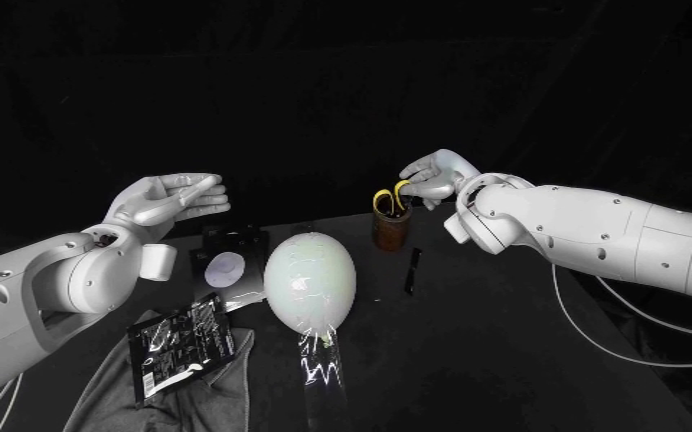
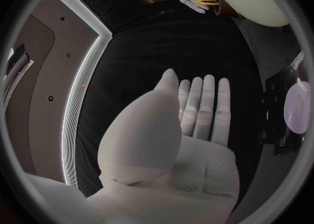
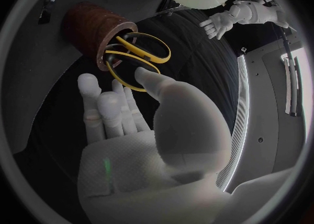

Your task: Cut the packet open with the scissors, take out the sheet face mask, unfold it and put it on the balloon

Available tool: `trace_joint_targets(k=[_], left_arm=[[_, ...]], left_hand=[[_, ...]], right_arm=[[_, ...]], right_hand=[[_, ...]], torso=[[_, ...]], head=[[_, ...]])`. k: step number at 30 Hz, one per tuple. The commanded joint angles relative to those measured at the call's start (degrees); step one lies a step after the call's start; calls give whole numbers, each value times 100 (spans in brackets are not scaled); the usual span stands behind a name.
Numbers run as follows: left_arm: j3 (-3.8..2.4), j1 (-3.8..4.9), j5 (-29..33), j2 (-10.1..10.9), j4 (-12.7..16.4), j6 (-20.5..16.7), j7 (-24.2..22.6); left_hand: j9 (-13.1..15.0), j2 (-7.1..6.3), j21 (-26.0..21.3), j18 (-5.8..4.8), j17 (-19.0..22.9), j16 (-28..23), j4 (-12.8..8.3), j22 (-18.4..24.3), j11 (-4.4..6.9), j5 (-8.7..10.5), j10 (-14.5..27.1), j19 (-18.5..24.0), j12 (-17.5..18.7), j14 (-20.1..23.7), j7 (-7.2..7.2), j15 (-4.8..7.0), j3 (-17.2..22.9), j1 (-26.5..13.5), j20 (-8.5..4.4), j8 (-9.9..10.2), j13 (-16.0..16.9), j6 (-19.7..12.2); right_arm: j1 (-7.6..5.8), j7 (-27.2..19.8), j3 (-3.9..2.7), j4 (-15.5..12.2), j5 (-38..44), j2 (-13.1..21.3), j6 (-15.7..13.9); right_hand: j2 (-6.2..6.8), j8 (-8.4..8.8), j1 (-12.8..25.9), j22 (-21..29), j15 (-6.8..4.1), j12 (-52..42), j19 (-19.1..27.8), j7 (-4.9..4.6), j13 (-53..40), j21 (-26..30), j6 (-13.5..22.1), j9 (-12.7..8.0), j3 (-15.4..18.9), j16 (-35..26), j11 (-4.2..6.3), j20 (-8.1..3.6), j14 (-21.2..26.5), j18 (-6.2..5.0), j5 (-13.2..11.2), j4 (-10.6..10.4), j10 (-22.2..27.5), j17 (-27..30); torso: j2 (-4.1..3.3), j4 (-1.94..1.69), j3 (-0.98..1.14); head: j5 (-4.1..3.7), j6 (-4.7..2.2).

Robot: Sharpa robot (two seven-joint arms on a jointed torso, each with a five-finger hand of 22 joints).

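Right wrist view: yellow-handled scissors [image 3: 141, 59] standing in brown cup [image 3: 88, 25].

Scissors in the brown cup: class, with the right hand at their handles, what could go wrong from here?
1. The scissors stand handles-up in the brown cup, with the fingers of the right hand at the yellow loops but no firm grip visible; a skewed pull might tip the cup.
2. The balloon lies near the cup; blades swinging out could perhaps prick it or set it rolling.
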State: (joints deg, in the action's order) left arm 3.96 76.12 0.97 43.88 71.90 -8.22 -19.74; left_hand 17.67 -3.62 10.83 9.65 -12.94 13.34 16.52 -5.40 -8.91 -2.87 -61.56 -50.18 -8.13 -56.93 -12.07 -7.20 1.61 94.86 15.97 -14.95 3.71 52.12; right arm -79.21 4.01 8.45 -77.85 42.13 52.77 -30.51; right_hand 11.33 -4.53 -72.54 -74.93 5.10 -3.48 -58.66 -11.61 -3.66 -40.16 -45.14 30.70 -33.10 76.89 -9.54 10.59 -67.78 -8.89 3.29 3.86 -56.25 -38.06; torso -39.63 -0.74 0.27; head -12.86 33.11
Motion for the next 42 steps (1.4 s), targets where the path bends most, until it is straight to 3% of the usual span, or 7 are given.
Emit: trace_joint_targets(k=[1,9,21,28,32,38,42], left_arm=[[-6,-15,38,2,26,30,-95],[-5,-41,38,35,35,31,-108],[-5,-56,38,81,51,22,-134],[-4,-60,38,116,64,21,-143],[-4,-63,38,147,81,49,-170],[1,-78,-25,251,164,197,-284],[10,-109,-187,374,292,275,-348]], left_hand=[[-8,14,31,89,-5,22,-15,10,-10,4,-29,-36,20,-37,2,6,35,50,14,21,-5,32],[-18,7,29,89,-7,17,-16,14,-14,4,-30,-41,36,-33,-3,3,46,66,13,32,-7,32],[-26,6,28,89,-10,15,-19,18,-15,4,-34,-46,50,-31,-3,2,63,87,11,39,-7,38],[-30,7,27,89,-11,13,-20,20,-15,4,-37,-48,56,-30,-3,2,73,98,11,43,-7,41],[-33,5,26,89,-12,13,-20,22,-15,4,-39,-50,60,-30,-2,2,78,104,10,45,-7,44],[-49,-37,20,87,-17,6,-28,31,-8,4,-48,-54,87,-25,17,2,94,141,9,62,-8,49],[-71,-86,-11,83,-52,50,-13,59,51,2,-198,-34,86,-122,82,52,142,192,16,65,3,117]], right_arm=[[30,103,7,-33,162,15,332],[45,59,9,-83,173,144,251],[48,78,10,12,215,246,256],[48,81,10,-23,220,282,303],[47,45,9,-84,221,325,309],[44,-326,9,-307,225,492,149],[37,-729,9,-482,214,678,-68]], right_hand=[[29,31,-65,-21,12,-40,98,-172,-1,154,47,-40,90,-26,-18,24,109,-106,-15,13,79,142],[0,47,-152,30,25,-50,187,-176,-3,316,73,-86,182,-45,-30,47,223,-136,3,59,191,296],[-187,36,-637,-94,-2,-168,152,-172,-10,227,34,-203,-51,-9,-22,18,294,-145,187,473,259,423],[-206,3,-661,-197,-27,-249,111,-162,-6,-86,-80,-281,-240,38,-14,-17,239,-129,592,684,254,423],[-177,2,-602,-191,-23,-266,136,-162,-5,-156,-96,-308,-242,48,-12,-17,233,-125,598,720,264,445],[83,5,108,-43,13,-333,246,-135,-13,54,-66,-367,464,143,-5,51,229,-132,249,360,318,496],[27,1,106,70,-19,-413,193,-75,-13,230,-8,-405,1178,184,36,31,263,-139,40,153,332,588]], torso=[[14,1,6],[12,1,-2],[6,-3,7],[2,1,7],[9,-3,7],[15,-2,4],[28,-11,5]], head=[[-13,0],[-29,-4],[-34,-28],[-30,-30],[-25,-23],[0,-13],[29,5]])
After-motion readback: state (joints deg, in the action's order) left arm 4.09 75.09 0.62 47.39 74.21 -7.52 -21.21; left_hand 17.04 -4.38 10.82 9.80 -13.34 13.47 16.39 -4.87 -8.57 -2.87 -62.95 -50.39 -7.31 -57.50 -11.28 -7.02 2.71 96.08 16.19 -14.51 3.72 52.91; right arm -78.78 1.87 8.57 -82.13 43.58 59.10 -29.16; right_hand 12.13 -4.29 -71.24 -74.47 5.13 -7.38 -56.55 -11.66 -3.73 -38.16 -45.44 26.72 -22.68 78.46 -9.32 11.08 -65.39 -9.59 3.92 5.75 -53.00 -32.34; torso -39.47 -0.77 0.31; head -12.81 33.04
